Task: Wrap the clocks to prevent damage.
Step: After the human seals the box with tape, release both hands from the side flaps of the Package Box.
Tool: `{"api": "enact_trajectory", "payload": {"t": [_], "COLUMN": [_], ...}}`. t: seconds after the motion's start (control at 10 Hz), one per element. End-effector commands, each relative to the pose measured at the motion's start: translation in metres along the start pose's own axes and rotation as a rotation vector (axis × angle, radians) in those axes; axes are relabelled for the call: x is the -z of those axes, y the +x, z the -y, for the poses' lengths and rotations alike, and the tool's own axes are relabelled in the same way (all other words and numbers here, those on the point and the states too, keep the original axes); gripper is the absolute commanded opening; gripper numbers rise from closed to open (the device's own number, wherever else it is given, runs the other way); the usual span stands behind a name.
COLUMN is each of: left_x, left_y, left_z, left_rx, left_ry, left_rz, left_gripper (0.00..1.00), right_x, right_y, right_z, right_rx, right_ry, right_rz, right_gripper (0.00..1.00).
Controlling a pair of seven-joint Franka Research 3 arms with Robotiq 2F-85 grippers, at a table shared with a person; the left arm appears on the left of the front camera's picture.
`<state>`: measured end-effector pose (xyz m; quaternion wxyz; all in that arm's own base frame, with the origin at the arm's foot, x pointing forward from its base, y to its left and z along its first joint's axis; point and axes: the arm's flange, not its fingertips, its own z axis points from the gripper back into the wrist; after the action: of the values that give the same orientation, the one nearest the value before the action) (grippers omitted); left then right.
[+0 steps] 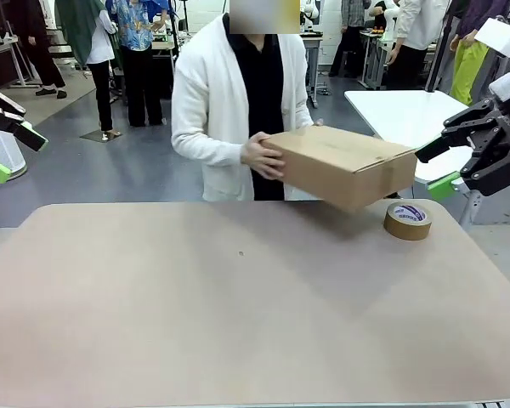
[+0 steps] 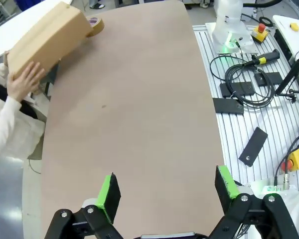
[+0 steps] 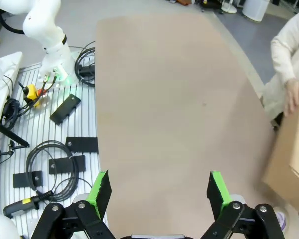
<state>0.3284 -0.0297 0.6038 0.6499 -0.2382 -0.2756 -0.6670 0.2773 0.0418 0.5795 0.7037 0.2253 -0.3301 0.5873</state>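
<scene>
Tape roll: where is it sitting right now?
In the front view the tape roll lies flat on the table's far right, just below the cardboard box the person holds.

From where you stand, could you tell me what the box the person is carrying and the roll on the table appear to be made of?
The box looks like plain brown corrugated cardboard, matte, with folded flaps meeting along a top seam. The roll appears to be brown packing tape on a printed core; its side has a slight sheen, so whether paper or plastic film is hard to say. The table has a matte beige surface, likely laminate.
</scene>
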Motion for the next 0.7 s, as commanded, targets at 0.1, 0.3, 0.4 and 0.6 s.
{"api": "enact_trajectory", "payload": {"t": [0.1, 0.3, 0.4, 0.6], "left_x": [0.0035, 0.0011, 0.0011, 0.0011], "left_y": [0.0033, -0.0004, -0.0004, -0.0004], "left_z": [0.0007, -0.0007, -0.0007, -0.0007], "left_rx": [-0.029, -0.004, -0.004, -0.004], "left_ry": [0.000, -0.003, -0.003, -0.003], "left_rz": [0.012, 0.000, 0.000, 0.000], "left_gripper": [1.00, 1.00, 1.00, 1.00], "right_x": [-0.0009, 0.0004, 0.0004, 0.0004], "right_y": [0.0003, -0.0011, -0.0011, -0.0011], "right_z": [-0.0011, -0.0004, -0.0004, -0.0004], "right_rx": [0.043, 0.014, 0.014, 0.014], "right_ry": [0.015, 0.003, 0.003, 0.003], "right_rz": [-0.055, -0.016, -0.016, -0.016], "right_gripper": [1.00, 1.00, 1.00, 1.00]}}
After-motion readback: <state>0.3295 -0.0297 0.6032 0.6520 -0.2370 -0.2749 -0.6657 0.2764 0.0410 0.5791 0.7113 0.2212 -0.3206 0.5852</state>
